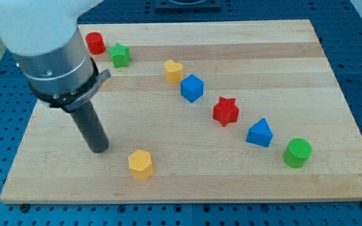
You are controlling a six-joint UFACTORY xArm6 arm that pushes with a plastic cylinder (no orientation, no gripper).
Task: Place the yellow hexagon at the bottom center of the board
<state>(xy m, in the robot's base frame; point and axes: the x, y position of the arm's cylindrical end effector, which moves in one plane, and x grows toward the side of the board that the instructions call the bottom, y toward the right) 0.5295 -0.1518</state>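
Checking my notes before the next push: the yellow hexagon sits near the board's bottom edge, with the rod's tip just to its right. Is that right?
Not quite. In the camera view my tip stands to the left of the yellow hexagon, slightly above it and not touching. The hexagon is indeed near the board's bottom edge.

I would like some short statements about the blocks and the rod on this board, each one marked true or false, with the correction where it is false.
1. My tip stands to the view's left of the yellow hexagon. True.
2. My tip touches the yellow hexagon. False: a strip of bare board separates them.
3. The red star lies between the blue cube and the blue triangular block. True.
4. The green cylinder sits at the view's top left. False: it sits at the lower right; the green star is at the top left.
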